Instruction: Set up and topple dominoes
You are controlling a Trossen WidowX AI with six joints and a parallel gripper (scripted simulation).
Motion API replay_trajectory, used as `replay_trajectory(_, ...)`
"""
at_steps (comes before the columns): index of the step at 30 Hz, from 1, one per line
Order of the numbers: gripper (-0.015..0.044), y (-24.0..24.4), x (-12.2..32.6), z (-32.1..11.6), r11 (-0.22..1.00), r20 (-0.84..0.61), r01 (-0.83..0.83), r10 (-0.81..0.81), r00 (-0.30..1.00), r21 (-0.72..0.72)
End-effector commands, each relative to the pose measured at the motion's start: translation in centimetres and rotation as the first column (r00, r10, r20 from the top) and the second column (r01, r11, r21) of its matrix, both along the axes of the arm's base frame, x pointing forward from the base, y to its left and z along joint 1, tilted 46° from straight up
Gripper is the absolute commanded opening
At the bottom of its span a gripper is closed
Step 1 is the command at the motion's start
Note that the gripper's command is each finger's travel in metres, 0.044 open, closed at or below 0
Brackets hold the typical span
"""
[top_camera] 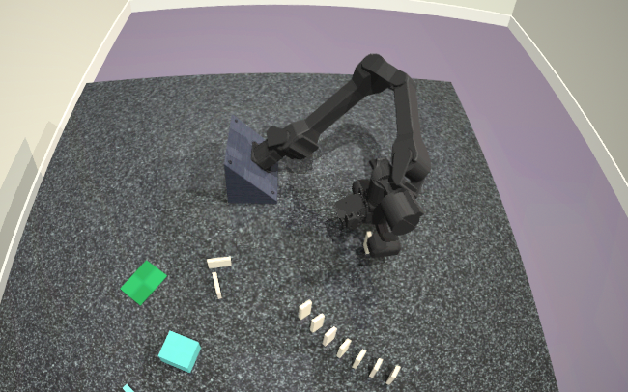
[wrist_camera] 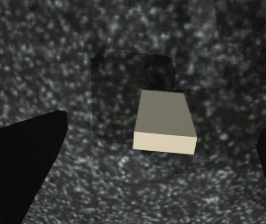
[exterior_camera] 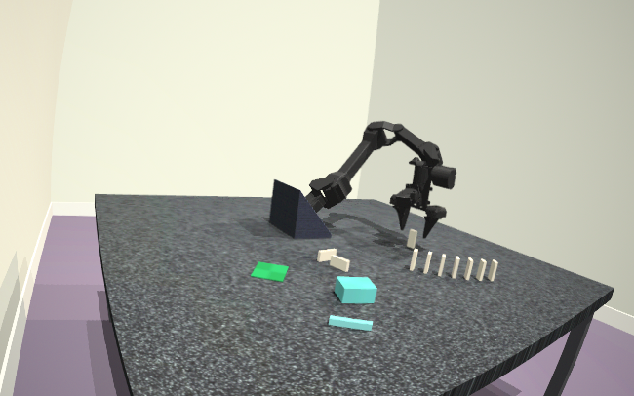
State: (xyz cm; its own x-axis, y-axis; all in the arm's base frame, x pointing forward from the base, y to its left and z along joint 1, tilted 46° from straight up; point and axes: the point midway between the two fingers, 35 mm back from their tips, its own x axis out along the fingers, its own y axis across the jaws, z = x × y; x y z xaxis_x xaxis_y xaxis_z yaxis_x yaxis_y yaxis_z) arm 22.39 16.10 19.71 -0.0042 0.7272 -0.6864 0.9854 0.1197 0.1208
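The claw (top_camera: 356, 231) (exterior_camera: 414, 233) (wrist_camera: 162, 129) is open and empty, pointing down above a lone upright domino (exterior_camera: 412, 238) (wrist_camera: 165, 120) that stands on the bench (top_camera: 112, 194) (exterior_camera: 202, 295) (wrist_camera: 24, 60), apart from the others. Near it, seven dominoes (top_camera: 344, 348) (exterior_camera: 455, 266) stand upright in a spaced row. Two more dominoes (top_camera: 218, 262) (exterior_camera: 339, 262) rest on their long edges close together, between the row and a flat green square (top_camera: 144, 282) (exterior_camera: 269, 271), with a turquoise block (top_camera: 179, 350) (exterior_camera: 355, 290) nearby.

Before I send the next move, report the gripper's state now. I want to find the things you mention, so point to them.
Gripper (top_camera: 356, 238) (exterior_camera: 414, 234) (wrist_camera: 162, 129): open wide, holding nothing; the lone upright domino (exterior_camera: 412, 238) (wrist_camera: 165, 125) is below its fingers.
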Motion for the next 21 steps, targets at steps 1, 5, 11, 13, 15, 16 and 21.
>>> replay_trajectory(1, 0.0440, 0.40, -0.07, -0.30, 1.000, 0.002, 0.004, -0.004, 1.000, -0.001)
replay_trajectory(5, 0.0440, 0.85, -0.08, -0.71, 1.000, 0.002, 0.004, -0.004, 1.000, 0.000)
replay_trajectory(11, 0.0387, 1.11, -0.09, -0.96, 1.000, 0.002, 0.004, -0.004, 1.000, 0.000)
replay_trajectory(13, 0.0335, 1.11, -0.09, -0.96, 1.000, 0.002, 0.004, -0.004, 1.000, 0.000)
replay_trajectory(15, 0.0282, 1.11, -0.09, -0.96, 1.000, 0.002, 0.004, -0.004, 1.000, 0.000)
replay_trajectory(16, 0.0256, 1.11, -0.09, -0.96, 1.000, 0.002, 0.004, -0.004, 1.000, 0.000)
replay_trajectory(21, 0.0125, 1.11, -0.09, -0.96, 1.000, 0.002, 0.004, -0.004, 1.000, 0.000)
